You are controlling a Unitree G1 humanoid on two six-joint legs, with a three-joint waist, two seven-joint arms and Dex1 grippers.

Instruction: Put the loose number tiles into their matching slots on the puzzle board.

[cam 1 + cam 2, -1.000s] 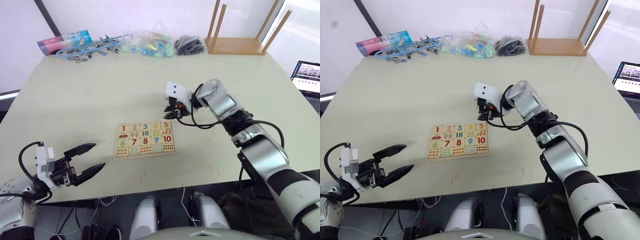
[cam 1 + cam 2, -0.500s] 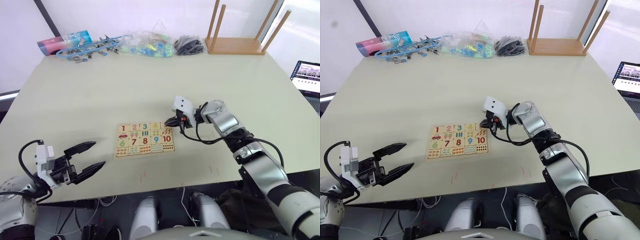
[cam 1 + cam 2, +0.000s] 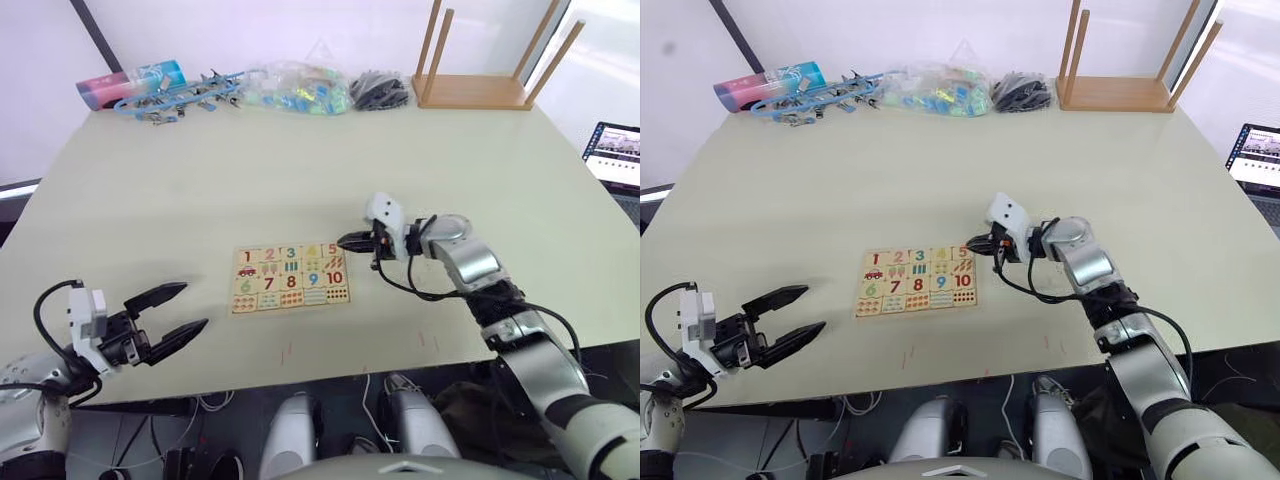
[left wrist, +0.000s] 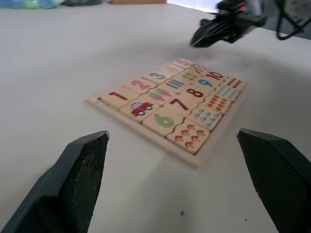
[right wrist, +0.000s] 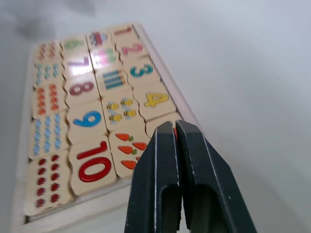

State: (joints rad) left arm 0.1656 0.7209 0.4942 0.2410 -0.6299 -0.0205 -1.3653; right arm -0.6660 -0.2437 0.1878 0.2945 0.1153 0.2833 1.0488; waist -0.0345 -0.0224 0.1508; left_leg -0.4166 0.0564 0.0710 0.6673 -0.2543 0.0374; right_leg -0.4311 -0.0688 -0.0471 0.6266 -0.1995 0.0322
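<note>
- Board (image 3: 290, 281) lies full (digits 1 to 10 seated).
- Right gripper (image 3: 343, 240) hovers at its 5 corner, fingers pressed together.
- Left gripper (image 3: 186, 309) waits near the table's edge, spread wide.

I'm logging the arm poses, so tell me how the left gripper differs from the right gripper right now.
The left gripper has its jaws spread wide; the right gripper has its jaws pressed together. The left gripper hangs near the table's near edge, well apart from the puzzle board; the right gripper's tips sit at the board's corner by the 5 tile. Both have black fingers and hold nothing visible.
</note>
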